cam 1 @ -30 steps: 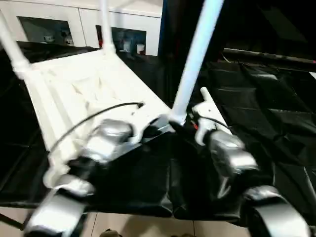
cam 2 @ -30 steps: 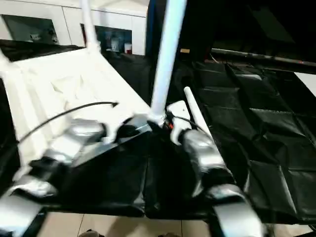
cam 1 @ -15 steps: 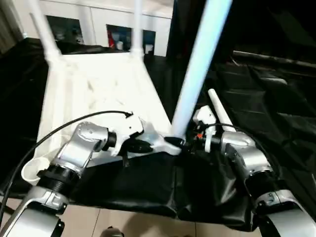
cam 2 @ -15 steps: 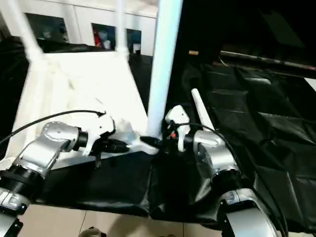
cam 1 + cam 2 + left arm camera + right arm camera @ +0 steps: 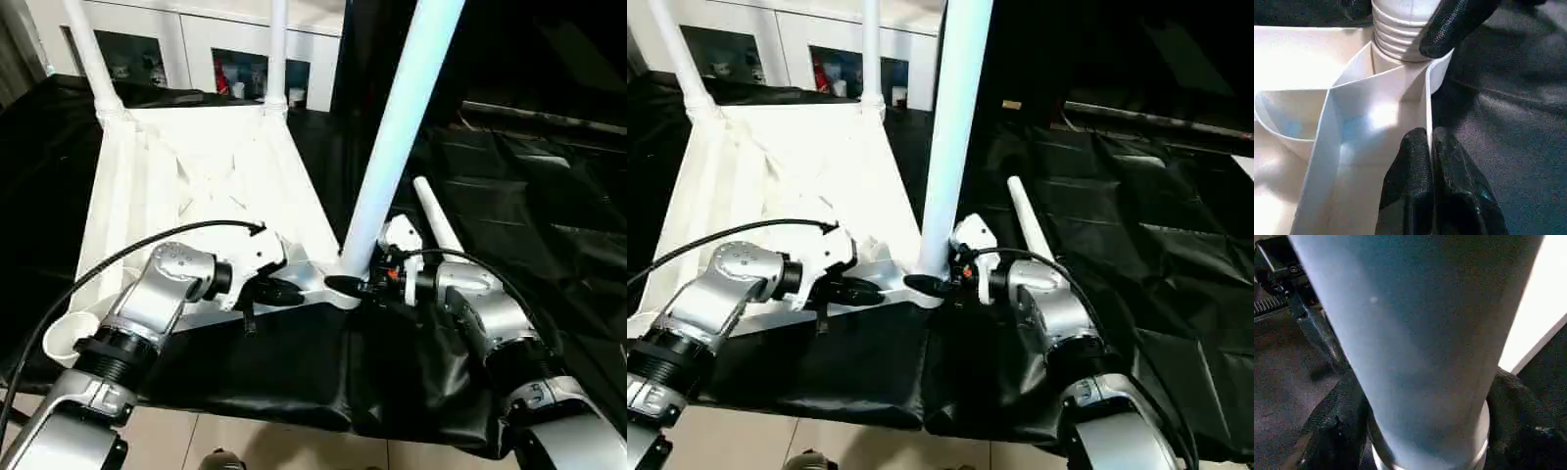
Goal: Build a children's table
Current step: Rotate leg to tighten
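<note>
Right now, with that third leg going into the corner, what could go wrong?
The near leg leans instead of standing straight, so its thread may cross in the socket. The left gripper pinches only a thin rib of the tabletop, which might slip. A loose leg beside the right gripper could get knocked.

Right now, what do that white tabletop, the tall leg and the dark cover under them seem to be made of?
Tabletop: seemingly moulded white plastic, thin ribs, soft sheen. Tall leg: likely the same plastic, a smooth tube with a ridged threaded end. Cover: thin black sheeting, plastic or coated fabric, judging by its creases and glossy highlights.
</note>
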